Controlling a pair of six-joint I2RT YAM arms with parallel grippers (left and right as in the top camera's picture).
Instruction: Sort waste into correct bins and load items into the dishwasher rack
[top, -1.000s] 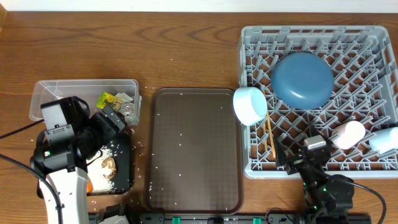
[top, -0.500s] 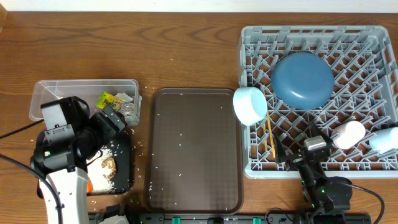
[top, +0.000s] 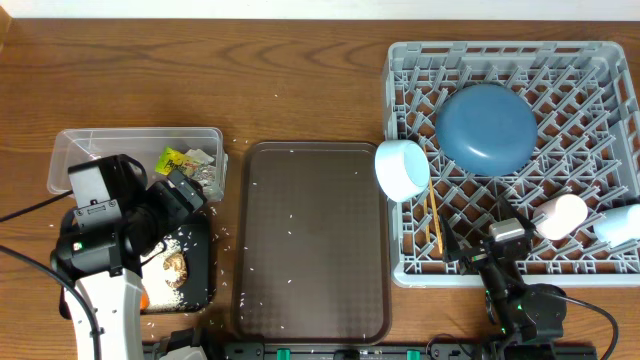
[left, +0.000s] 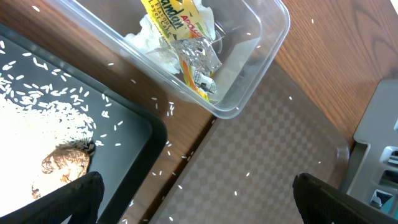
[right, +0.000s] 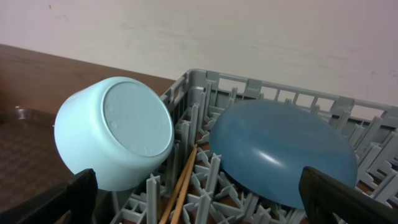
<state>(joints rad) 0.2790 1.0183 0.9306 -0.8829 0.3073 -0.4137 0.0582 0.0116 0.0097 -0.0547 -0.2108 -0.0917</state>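
Observation:
The grey dishwasher rack (top: 600, 70) holds the upside-down blue bowl (top: 487, 128), the white bowl (top: 402, 168) on its side at the left edge, two chopsticks (top: 434, 220), the white-pink cup (top: 560, 215) and the light-blue cup (top: 620, 225). The clear tub (top: 120, 145) holds the yellow-green wrapper (top: 178, 160) and crumpled white paper (left: 152, 50). The black tray (top: 200, 285) holds the brown lump (top: 175, 265), the orange carrot (top: 145, 297) and rice (left: 50, 106). My left gripper (left: 199, 205) is open and empty above the edge of the black tray. My right gripper (right: 199, 199) is open and empty at the rack's front edge, facing the white bowl (right: 115, 134), the blue bowl and the chopsticks (right: 183, 183).
The dark brown serving tray (top: 310, 240) lies between the bins and the rack, with scattered rice grains on it. More grains lie on the wooden table (top: 230, 250) between the black tray and the serving tray. A pale wall stands behind the rack.
My right arm has shifted slightly at the rack's front edge. The left arm and all objects have stayed in place.

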